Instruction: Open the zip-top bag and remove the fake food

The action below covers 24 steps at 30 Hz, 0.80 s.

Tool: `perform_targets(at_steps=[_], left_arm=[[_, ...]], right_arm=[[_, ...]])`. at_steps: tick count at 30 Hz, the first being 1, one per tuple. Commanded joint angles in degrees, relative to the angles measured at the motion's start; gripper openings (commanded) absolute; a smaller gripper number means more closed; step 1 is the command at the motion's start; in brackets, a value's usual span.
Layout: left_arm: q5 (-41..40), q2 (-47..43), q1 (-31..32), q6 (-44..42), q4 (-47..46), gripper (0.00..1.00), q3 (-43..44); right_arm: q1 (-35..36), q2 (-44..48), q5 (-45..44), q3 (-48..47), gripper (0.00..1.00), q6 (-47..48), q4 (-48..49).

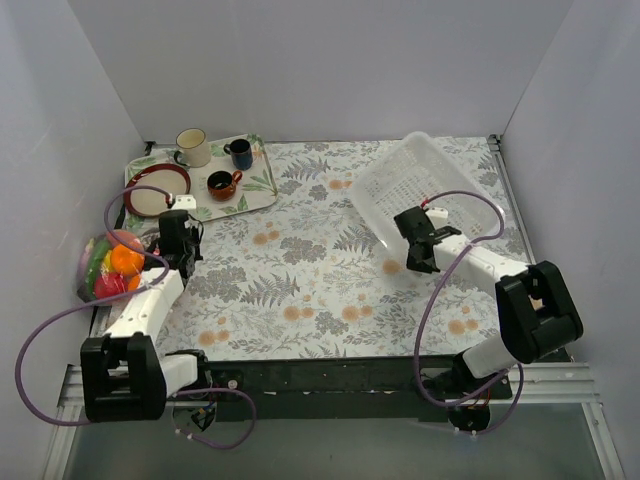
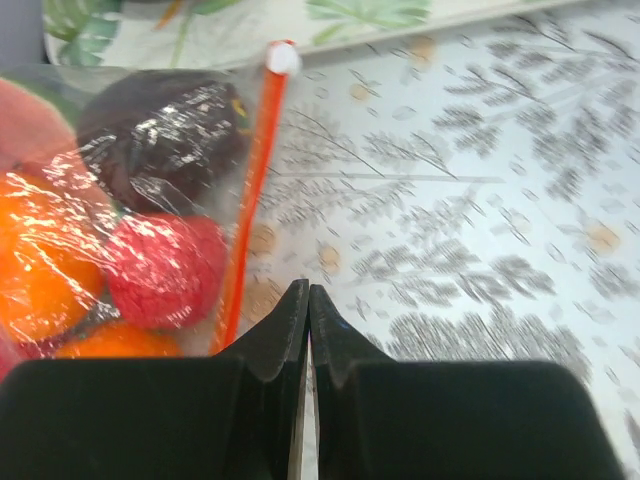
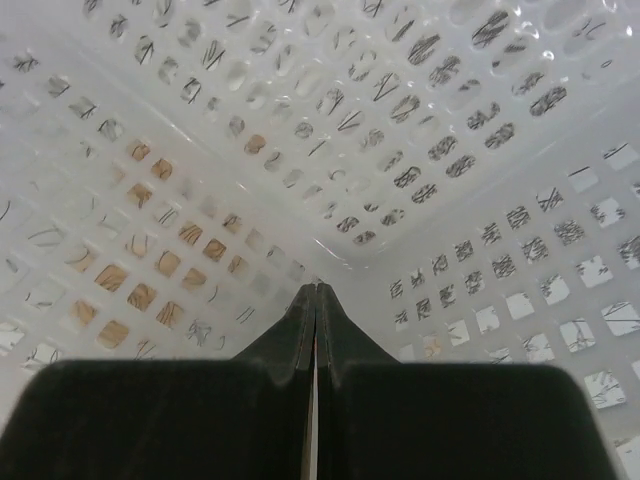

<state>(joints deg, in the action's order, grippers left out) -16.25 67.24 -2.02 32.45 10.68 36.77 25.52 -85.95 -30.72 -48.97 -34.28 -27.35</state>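
The clear zip-top bag (image 1: 105,265) lies at the table's left edge, next to my left gripper (image 1: 175,232). Through its plastic (image 2: 150,200) I see the fake food: an orange piece (image 2: 40,280), a red one (image 2: 165,270) and a dark maroon one (image 2: 165,135). The orange-red zipper strip (image 2: 250,190) runs just left of my left gripper (image 2: 308,290). Its jaws are shut, with no plastic visible between them. My right gripper (image 1: 412,255) is shut too. Its tips (image 3: 316,288) point into an inner corner of the white mesh basket (image 3: 200,150).
The tilted white basket (image 1: 440,170) stands at the back right. A leaf-patterned tray (image 1: 255,190) at the back left carries a cream mug (image 1: 192,147), a dark blue mug (image 1: 240,153), a red-handled mug (image 1: 222,185) and a red-rimmed plate (image 1: 157,188). Walls enclose three sides.
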Motion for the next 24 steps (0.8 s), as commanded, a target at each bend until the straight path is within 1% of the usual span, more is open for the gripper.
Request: perform_targets(at_steps=[1,2,3,6,7,8,9,11,12,13,15,17,19,24], left_arm=[[12.4,-6.2,0.4,0.0,16.3,0.0,5.7],[15.4,-7.4,0.5,-0.4,19.7,0.0,6.5],[16.0,-9.2,0.5,-1.0,20.8,0.0,7.5],[13.9,-12.2,0.6,-2.1,20.2,0.0,7.3],[12.5,-12.3,0.7,-3.3,19.2,0.02,6.6],[11.0,-12.2,0.6,-4.0,16.4,0.04,6.0],[6.9,-11.7,0.6,-4.7,14.7,0.06,5.2],[2.6,-9.0,0.6,-6.9,10.2,0.06,3.0],[-2.2,-8.0,0.6,-7.8,8.5,0.06,2.1],[-4.5,-5.7,0.6,-8.5,6.8,0.06,0.2],[-9.6,-4.1,0.6,-10.9,2.8,0.07,-1.6],[-12.0,-3.0,0.6,-12.9,-0.7,0.08,-4.5],[-13.9,-3.0,0.7,-14.0,-2.3,0.09,-6.1],[-18.0,-2.7,1.2,-18.3,-8.8,0.13,-10.8]], right_arm=[[4.6,3.0,2.2,4.3,0.01,-7.8,-2.4],[5.4,3.4,2.3,4.7,0.01,-9.3,-3.0],[6.9,4.0,2.9,5.0,0.01,-9.7,-3.0],[8.1,4.6,2.4,3.6,0.01,-10.2,-3.8],[8.1,4.4,2.1,2.7,0.01,-9.9,-4.3],[8.1,4.2,1.6,-0.2,0.01,-9.7,-4.7],[8.1,3.5,0.8,-1.8,0.01,-8.9,-6.1],[8.2,2.4,0.0,-7.4,0.01,-8.1,-8.0],[8.1,2.0,-0.7,-9.4,0.01,-7.5,-9.5],[8.1,1.9,-0.7,-10.9,0.01,-6.9,-9.9],[8.1,1.9,-1.0,-14.5,0.01,-5.8,-10.3],[8.1,1.9,-0.8,-16.7,0.01,-5.3,-10.7],[8.1,1.8,-0.7,-19.4,0.01,-4.2,-10.9],[8.0,-1.8,-2.4,-24.1,0.01,-2.0,-11.2]])
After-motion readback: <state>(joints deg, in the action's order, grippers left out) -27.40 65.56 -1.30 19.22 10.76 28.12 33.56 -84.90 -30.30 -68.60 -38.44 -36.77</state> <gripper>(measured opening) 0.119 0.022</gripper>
